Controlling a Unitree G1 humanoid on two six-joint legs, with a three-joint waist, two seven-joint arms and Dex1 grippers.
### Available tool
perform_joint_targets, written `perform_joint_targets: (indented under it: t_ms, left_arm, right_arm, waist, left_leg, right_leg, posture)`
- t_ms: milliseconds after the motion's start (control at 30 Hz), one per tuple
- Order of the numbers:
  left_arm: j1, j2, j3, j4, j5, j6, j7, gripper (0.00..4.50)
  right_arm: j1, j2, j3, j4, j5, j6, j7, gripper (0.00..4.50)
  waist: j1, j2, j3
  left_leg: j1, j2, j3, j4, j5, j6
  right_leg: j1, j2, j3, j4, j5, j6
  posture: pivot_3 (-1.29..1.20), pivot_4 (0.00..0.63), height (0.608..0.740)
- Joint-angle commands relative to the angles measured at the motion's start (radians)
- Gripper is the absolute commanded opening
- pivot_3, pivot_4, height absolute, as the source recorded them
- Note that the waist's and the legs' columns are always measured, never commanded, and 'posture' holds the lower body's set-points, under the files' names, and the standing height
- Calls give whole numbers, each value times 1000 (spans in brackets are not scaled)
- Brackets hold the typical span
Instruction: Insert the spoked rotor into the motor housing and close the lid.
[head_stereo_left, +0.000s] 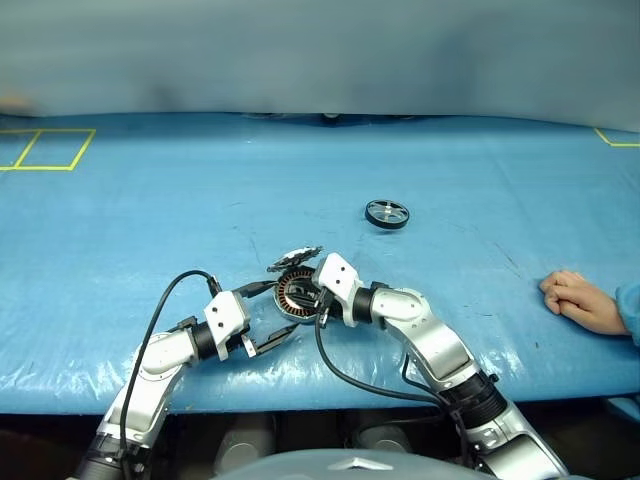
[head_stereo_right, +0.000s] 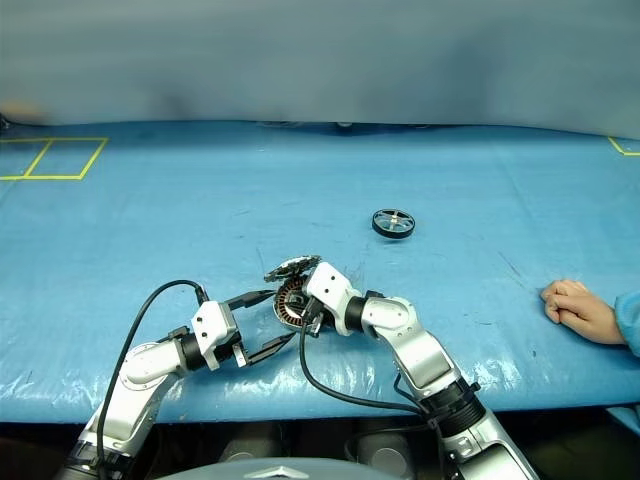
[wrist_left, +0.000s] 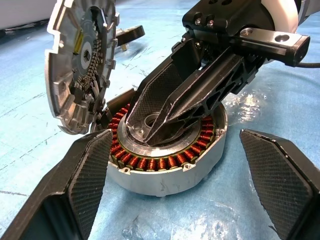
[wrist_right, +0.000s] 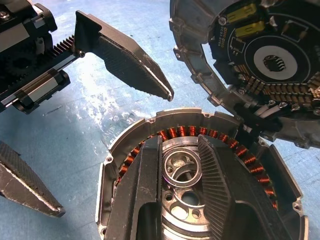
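The motor housing (head_stereo_left: 291, 297), a silver puck with copper windings (wrist_left: 165, 162), lies on the blue table near its front edge. Its lid (head_stereo_left: 294, 259) stands tilted up at the far side, shiny inner face (wrist_left: 80, 65) showing. My right gripper (wrist_right: 181, 172) reaches down into the housing, its fingers (wrist_right: 222, 187) part open on both sides of the central hub ring. My left gripper (wrist_left: 175, 137) is open just left of the housing, a finger (wrist_left: 82, 182) on each side and clear of the wall. The spoked rotor (head_stereo_left: 387, 213) lies flat farther back to the right, apart from both grippers.
A person's hand (head_stereo_left: 578, 300) rests on the table at the right edge. Yellow tape squares (head_stereo_left: 48, 150) mark the far left, and another yellow mark (head_stereo_left: 612, 138) the far right. The blue cover (head_stereo_left: 150, 220) spreads wide around the housing.
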Motion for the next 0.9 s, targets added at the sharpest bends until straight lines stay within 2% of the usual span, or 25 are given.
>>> perform_joint_targets:
  t_ms: [33, 567, 900]
  left_arm:
    - [-6, -1, 21, -24, -22, 2, 1, 4326]
    - [-37, -4, 71, -52, -102, 38, 1, 4326]
    - [-12, 5, 48, -104, -108, 39, -21, 4326]
  right_arm:
    - [-14, 3, 2, -18, -6, -12, -1, 976]
    - [-13, -3, 9, -9, -45, -40, -16, 976]
    - [-9, -13, 10, -19, -46, -40, -12, 976]
  waist:
    - [0, 0, 0]
    - [-1, 0, 0]
    - [-2, 0, 0]
  left_leg:
    - [0, 0, 0, 0, 0, 0]
    - [0, 0, 0, 0, 0, 0]
    - [0, 0, 0, 0, 0, 0]
  right_leg:
    - [0, 0, 0, 0, 0, 0]
    - [0, 0, 0, 0, 0, 0]
    - [0, 0, 0, 0, 0, 0]
  posture:
    - [0, 150, 740]
    - [0, 150, 740]
    - [0, 150, 740]
